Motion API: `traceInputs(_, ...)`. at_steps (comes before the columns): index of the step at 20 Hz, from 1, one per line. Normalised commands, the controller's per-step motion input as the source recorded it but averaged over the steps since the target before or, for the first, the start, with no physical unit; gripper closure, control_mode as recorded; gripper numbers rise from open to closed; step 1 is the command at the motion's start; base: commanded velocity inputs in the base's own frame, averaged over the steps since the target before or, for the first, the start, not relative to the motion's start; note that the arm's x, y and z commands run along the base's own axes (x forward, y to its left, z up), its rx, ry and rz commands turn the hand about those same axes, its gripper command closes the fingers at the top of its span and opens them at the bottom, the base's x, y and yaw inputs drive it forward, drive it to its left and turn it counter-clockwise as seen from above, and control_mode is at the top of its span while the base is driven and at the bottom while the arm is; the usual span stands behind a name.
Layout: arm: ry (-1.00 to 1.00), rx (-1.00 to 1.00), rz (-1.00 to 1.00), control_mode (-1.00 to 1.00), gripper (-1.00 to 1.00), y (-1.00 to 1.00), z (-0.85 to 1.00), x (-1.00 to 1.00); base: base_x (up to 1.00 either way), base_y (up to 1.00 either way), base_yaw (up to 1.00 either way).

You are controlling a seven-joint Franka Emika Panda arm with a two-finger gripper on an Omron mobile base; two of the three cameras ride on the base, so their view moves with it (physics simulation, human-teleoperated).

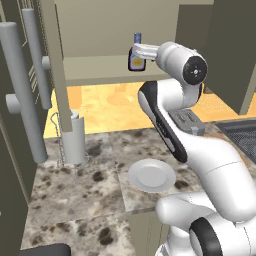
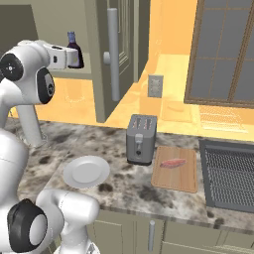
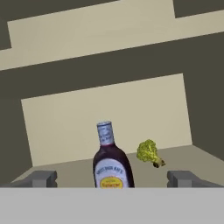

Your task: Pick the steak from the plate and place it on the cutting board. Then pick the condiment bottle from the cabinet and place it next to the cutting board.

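Up inside the beige-olive wall cabinet (image 1: 115, 30), the robot's two-finger pincer (image 3: 111, 178) stands wide open, one dark fingertip to each side of the small dark purple-brown condiment bottle (image 3: 111, 164) with its blue-grey cap. Nothing is gripped yet. A small green leafy vegetable (image 3: 148, 152) lies just beside the bottle on the shelf. Closing off-centre or too high could tip the bottle or nudge the vegetable. The pinkish-red steak (image 2: 172, 162) already lies on the light-brown wooden cutting board (image 2: 176, 179); the round light-grey plate (image 2: 87, 171) sits on the mottled worktop (image 2: 124, 186).
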Motion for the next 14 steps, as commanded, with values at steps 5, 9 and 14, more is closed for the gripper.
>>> traceInputs(5,0.0,0.0,0.0,-1.0,-1.0,0.0,-0.03,0.25,0.0,0.0,0.0)
traceInputs(9,0.0,0.0,0.0,-1.0,-1.0,0.01,0.0,0.17,0.0,0.0,0.0)
traceInputs(14,0.0,0.0,0.0,-1.0,-1.0,0.08,0.0,0.14,0.0,0.0,0.0)
